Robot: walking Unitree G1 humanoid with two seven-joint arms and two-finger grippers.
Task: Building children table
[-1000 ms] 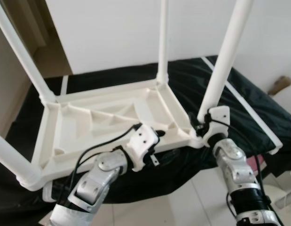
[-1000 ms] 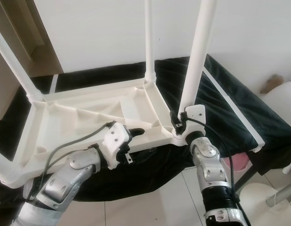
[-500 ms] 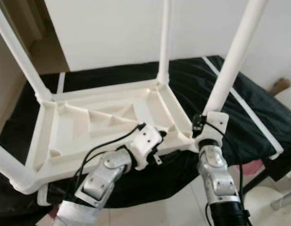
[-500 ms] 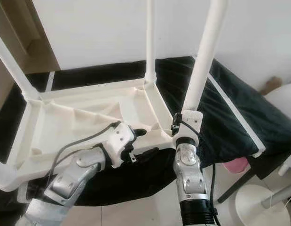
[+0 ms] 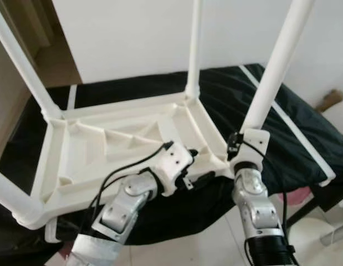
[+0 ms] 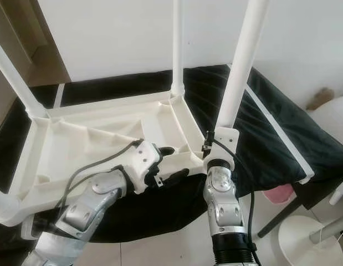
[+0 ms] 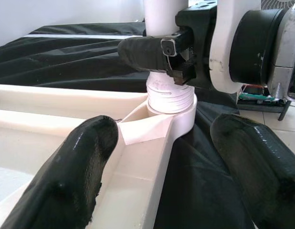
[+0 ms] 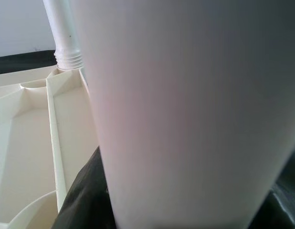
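- I have the white table top lying upside down on the black-covered desk, its four legs pointing up, its near edge just back from the desk's front.
- My right hand is pinching the near right leg low down, just above the threaded collar where it enters the corner socket; the left wrist view shows a finger wrapped against the tube.
- My left hand is spread, one finger inside the tray's rim and the other outside over the black cloth, straddling the near edge close to that same corner without clamping it.
- I judge the leg is being seated or tightened, and the other three legs look set.
- Risk: if I twist the leg while the left hand stays loose, the whole top could turn or slide off the desk's front, since it lies close to that edge.
- Risk: pushing the leg sideways rather than along its axis could cross the thread or lever the socket.
- The right wrist view is too close to the leg to check alignment.
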